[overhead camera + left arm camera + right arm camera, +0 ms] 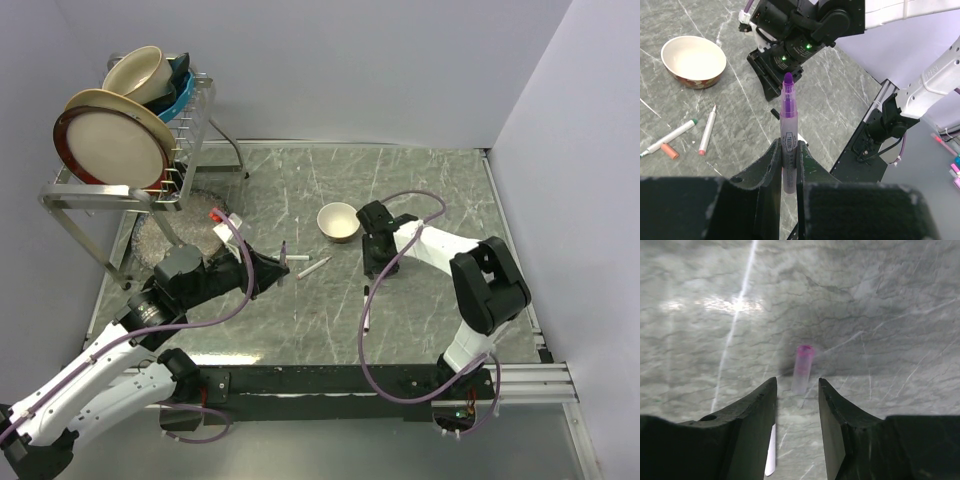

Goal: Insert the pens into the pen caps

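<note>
Centre the pink pen cap (802, 367), lying between the spread fingertips of the right gripper (797, 384), before closing evenly; the left gripper (788, 150) pinches the purple-tipped marker pen (788, 107) upright between its fingers.

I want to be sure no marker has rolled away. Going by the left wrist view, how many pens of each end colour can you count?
purple-tipped pen, clamped in the left gripper: 1
green-ended pen, lying loose: 1
pink-ended pen, lying loose: 1
Total: 3
</note>
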### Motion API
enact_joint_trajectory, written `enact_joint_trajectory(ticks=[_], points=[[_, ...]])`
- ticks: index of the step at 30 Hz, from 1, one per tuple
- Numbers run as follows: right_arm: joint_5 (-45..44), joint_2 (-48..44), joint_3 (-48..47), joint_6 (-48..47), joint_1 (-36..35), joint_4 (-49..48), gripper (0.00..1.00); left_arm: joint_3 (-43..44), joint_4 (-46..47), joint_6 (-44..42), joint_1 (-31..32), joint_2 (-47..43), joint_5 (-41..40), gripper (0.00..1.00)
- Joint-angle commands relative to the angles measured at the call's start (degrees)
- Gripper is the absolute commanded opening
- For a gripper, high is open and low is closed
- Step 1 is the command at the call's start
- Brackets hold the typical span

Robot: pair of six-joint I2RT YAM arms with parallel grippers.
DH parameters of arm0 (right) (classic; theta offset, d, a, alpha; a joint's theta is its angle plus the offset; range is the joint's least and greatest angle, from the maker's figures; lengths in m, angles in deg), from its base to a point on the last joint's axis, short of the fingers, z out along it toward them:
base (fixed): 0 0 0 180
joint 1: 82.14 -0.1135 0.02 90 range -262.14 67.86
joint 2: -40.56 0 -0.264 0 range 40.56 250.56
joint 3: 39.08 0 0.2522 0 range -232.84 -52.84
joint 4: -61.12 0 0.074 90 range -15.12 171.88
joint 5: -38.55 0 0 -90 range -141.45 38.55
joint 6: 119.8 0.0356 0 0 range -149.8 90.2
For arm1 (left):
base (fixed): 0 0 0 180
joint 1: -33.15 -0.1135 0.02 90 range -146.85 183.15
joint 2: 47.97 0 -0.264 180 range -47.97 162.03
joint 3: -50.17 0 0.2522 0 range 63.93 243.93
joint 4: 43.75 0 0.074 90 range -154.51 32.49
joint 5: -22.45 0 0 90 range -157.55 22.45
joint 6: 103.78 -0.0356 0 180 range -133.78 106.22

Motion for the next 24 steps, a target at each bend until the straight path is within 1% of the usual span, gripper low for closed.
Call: enact_joint_trajectory(ticks=[1,3,5,6,7,9,10,12,13,14,15,16,17,18,19,20,21,22,23,24], points=[[-2.66,1.27,-0.07,0.00,0.78,-0.94,0.46,-0.18,1.13,-0.70,0.04,-0.82,-0.81,0.01],[-2.75,2.23,-0.42,-1.41,1.31,-0.94,0.45,-0.09,1.05,-0.79,0.04,-0.82,-0.90,0.01],[-2.75,2.59,-0.33,-3.86,1.48,-1.73,0.42,-0.18,1.05,-0.79,0.04,-0.99,-0.99,0.01],[-3.01,2.85,-0.16,-5.01,1.48,-1.82,0.40,-0.18,1.13,-0.79,-0.05,-0.91,-1.16,0.01],[-3.10,2.77,0.02,-6.06,1.48,-2.00,0.35,-0.18,1.05,-0.88,0.04,-0.99,-1.16,0.01],[-3.97,1.98,1.16,-9.84,1.66,-3.05,0.31,-0.18,0.96,-0.96,0.04,-0.99,-1.25,0.01],[-4.24,1.37,1.60,-11.59,1.49,-3.40,0.25,-0.10,0.96,-0.96,0.04,-0.99,-1.16,0.01],[-3.98,-0.99,3.18,-17.83,1.57,-4.98,0.17,-0.18,1.13,-0.88,0.04,-0.99,-1.16,0.01],[-3.63,-2.14,3.62,-19.94,1.57,-5.60,0.09,-0.18,1.13,-0.96,-0.05,-0.99,-1.07,0.01],[-3.11,-3.37,5.28,-24.83,1.66,-7.17,0.05,-0.18,1.13,-0.96,0.04,-0.91,-1.07,0.01],[-0.93,-6.95,6.60,-29.06,1.57,-8.40,0.01,-0.18,1.13,-0.88,0.04,-0.91,-0.99,0.01],[0.05,-8.99,8.09,-32.23,1.66,-9.72,0.00,-0.10,1.13,-1.05,0.04,-0.82,-0.90,0.01],[1.11,-11.10,11.24,-38.62,1.66,-12.26,0.00,-0.09,1.13,-0.88,0.04,-0.73,-0.90,0.01],[1.64,-15.38,13.01,-41.46,1.57,-13.85,0.00,-0.09,1.13,-0.96,0.04,-0.73,-0.90,0.01],[3.30,-17.34,14.77,-44.54,1.57,-15.08,0.00,-0.18,1.13,-0.96,0.04,-0.73,-0.81,0.01],[4.71,-19.19,17.83,-50.57,1.66,-17.09,0.00,-0.18,1.22,-0.96,0.04,-0.73,-0.64,0.01],[6.20,-22.16,19.08,-53.07,1.66,-17.81,0.00,-0.18,1.22,-0.96,0.04,-0.64,-0.72,0.01],[9.87,-23.32,20.05,-55.27,1.57,-18.17,0.00,-0.18,1.31,-1.05,0.04,-0.47,-0.55,0.01],[11.12,-24.47,21.36,-59.21,1.57,-18.52,0.00,-0.18,1.31,-1.05,0.04,-0.55,-0.37,0.01],[12.70,-25.96,21.99,-60.73,1.57,-18.78,0.00,-0.18,1.22,-0.97,0.04,-0.38,-0.54,0.01]])
